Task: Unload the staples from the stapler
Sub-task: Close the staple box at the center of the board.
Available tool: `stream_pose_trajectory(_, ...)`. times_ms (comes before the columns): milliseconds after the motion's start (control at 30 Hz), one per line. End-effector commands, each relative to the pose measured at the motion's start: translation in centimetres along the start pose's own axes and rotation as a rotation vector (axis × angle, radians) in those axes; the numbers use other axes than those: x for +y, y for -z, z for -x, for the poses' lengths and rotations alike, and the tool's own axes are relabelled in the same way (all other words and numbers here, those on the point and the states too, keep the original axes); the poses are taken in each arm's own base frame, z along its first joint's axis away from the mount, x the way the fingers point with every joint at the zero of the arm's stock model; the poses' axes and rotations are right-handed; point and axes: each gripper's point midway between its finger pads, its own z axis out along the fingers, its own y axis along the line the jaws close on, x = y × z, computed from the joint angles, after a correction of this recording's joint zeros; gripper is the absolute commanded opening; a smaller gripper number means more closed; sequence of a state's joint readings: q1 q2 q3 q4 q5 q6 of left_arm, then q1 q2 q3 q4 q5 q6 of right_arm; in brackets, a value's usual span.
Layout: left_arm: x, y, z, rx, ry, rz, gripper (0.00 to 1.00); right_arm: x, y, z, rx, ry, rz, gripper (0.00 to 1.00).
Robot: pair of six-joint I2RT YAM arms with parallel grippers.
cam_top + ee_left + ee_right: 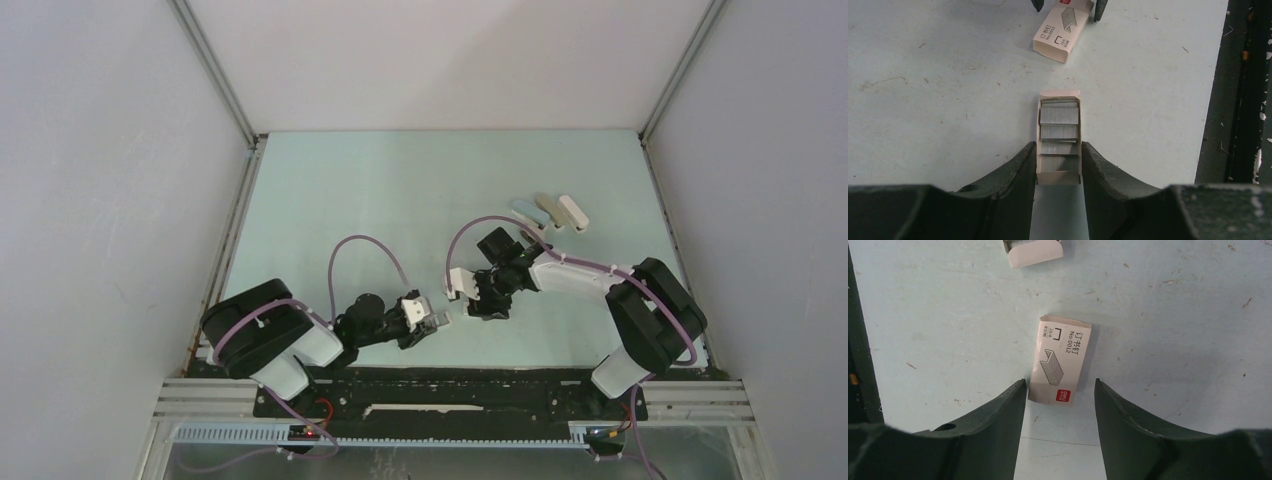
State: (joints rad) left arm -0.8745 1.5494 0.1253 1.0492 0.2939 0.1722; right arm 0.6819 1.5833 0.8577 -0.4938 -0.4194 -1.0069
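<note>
From my station, the left end effector has its two fingers pressed against the long sides of a small open cardboard tray, gripping its near end at a moderate opening. The tray sits flat on the pale desk, filled with grey staples lying in stacked strips along it. In that wrist view, at 12 o'clock from the tray and a little apart from it, I see a white labelled box lying flat and slightly skewed. The right end effector straddles the near end of this box with its jaws apart. Its left finger is just beside the box's corner, though I cannot tell whether it touches. Its right finger stands clear, with bare desk between it and the box, so I see nothing held on that side. The pale-blue stapler is in neither wrist view. From overhead I find it at about 1 o'clock from both end effectors, well apart from them, near the far right of the desk. It lies in a tight row with a tan piece and a white piece at its 3 o'clock side.
</note>
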Motion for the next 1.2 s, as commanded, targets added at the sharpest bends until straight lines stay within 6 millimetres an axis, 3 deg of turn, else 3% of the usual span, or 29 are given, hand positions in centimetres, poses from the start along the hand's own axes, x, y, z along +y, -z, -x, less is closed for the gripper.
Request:
stream_pose_trajectory(0,-0.4,0.1,0.4,-0.029,-0.008,-0.011,0.43,-1.1,0.1,1.1,-0.012,0.025,-0.03,0.6)
stream_pose_trajectory(400,-0.5,0.0,0.8,-0.053,-0.017,-0.023,0.43,0.4,-0.3,1.6,-0.014,0.09,0.03,0.54)
stream_pose_trajectory(767,-0.6,-0.2,1.2,-0.068,-0.024,-0.032,0.44,0.6,-0.4,2.0,-0.015,0.109,0.029,0.44)
stream_pose_trajectory(1167,-0.7,-0.6,1.5,-0.084,-0.022,-0.046,0.44,2.0,-0.7,2.7,-0.024,0.161,0.077,0.43)
